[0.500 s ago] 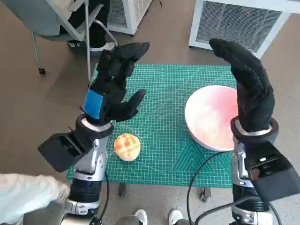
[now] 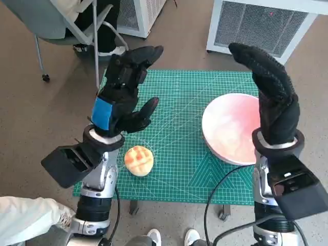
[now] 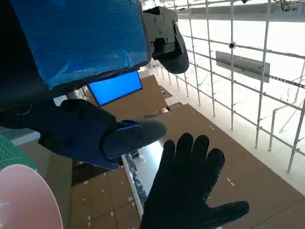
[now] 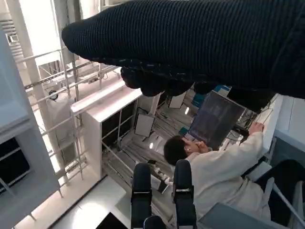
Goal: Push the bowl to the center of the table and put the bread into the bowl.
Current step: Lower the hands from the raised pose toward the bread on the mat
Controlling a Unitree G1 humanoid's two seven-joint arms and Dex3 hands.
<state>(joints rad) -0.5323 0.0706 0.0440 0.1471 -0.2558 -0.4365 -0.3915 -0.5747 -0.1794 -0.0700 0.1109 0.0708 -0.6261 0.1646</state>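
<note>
Bowl [image 2: 230,128], pink: right of bread [image 2: 139,160], on green bench [image 2: 177,148]. Left hand [image 2: 123,95] and right hand [image 2: 269,92]: raised, fingers spread, holding nothing.

One round pale pink bowl [image 2: 230,128] and one golden, scored bread roll [image 2: 139,160] lie on one green gridded cutting mat [image 2: 177,154]. Two hands are raised above it: one black blue-taped left hand [image 2: 121,97] and one black knitted-glove right hand [image 2: 271,95]. One grey metal-framed chair [image 2: 66,28] and two white grilled cabinets [image 2: 261,23] stand beyond.

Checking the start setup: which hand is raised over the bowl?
The right hand, in the black glove, above the pink bowl; the blue-taped left hand is not.
</note>
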